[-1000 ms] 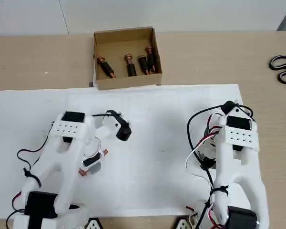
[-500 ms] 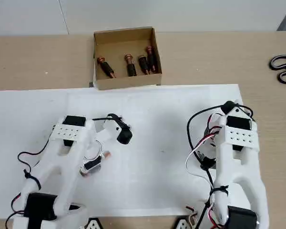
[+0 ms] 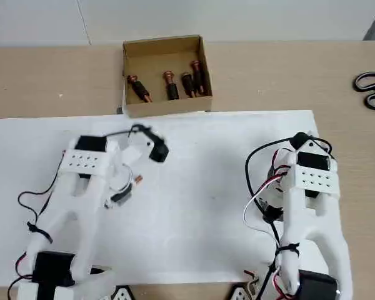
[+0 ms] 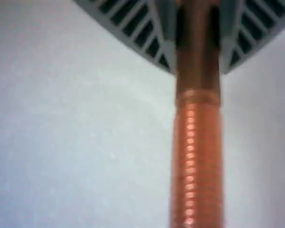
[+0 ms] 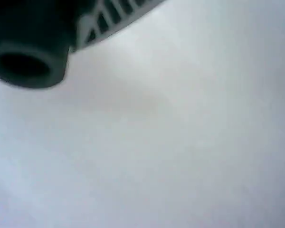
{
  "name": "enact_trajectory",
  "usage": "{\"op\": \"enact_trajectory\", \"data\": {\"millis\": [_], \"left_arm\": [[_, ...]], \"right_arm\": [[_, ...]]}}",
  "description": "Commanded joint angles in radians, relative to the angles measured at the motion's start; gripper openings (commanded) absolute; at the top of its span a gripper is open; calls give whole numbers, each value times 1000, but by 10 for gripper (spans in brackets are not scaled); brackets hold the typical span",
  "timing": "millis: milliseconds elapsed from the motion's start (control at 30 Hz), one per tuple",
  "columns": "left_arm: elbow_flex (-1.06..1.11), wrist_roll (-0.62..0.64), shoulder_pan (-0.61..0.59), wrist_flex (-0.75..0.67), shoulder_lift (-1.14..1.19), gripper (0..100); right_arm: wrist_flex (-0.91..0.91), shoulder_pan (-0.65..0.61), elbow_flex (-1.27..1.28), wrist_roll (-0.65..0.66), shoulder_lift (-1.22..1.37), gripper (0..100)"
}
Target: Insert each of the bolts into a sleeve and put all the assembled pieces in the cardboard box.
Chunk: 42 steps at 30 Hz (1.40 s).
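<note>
**High view.** The cardboard box (image 3: 163, 42) stands on the tabletop (image 3: 50, 81) at 12 o'clock, touching the far edge of the white paper sheet (image 3: 206, 206). Four assembled pieces (image 3: 170, 85) lie inside it, side by side, each a dark sleeve with a copper bolt head showing. The left arm (image 3: 81, 187) is over the sheet at 8 o'clock and the right arm (image 3: 309, 187) at 4 o'clock. A short copper end of the bolt (image 3: 137, 180) shows just beside the left arm, at 6 to 7 o'clock from the box and well apart from it. Scissors (image 3: 372, 89) lie on the bare tabletop at 2 o'clock.

**Left wrist view.** The left fingers (image 4: 133, 23) are clenched on the bolt (image 4: 197, 142). Its smooth shank sits between the two ribbed grey pads, one on each side. The free end extends beyond the fingertips over the white sheet. The bolt is copper-coloured. A raised collar divides the smooth shank from a finely threaded section that makes up the exposed length.

**Right wrist view.** The right fingers (image 5: 114, 16) are grasping the sleeve (image 5: 28, 59). The sleeve lies against the ribbed grey pad, above the white sheet. It is a black cylinder with a rounded rim, and its open bore faces the camera.
</note>
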Motion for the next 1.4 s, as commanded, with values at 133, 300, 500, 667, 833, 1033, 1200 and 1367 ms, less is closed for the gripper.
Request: {"op": "enact_trajectory", "data": {"millis": [133, 300, 500, 667, 833, 1033, 1200, 1367], "left_arm": [[-174, 149, -3, 121, -20, 5], [-174, 526, -3, 143, -20, 5], [-173, 1019, -6, 91, -20, 7], [-171, 1359, -9, 18, -20, 7], [-170, 1616, -3, -61, -20, 7], [-90, 1829, -3, -275, -20, 7], [39, 1916, -2, -439, -28, 7], [54, 1932, -2, -465, -29, 7]], "right_arm": [[10, 8, -48, 11, -15, 3], [8, 8, -48, 11, -15, 3], [4, 8, -48, 8, -15, 3], [5, 8, -48, 6, -15, 3], [10, 8, -48, 6, -15, 3], [10, 8, -48, 6, -15, 3], [10, 8, -48, 6, -15, 3], [8, 8, -48, 6, -15, 3]]}}
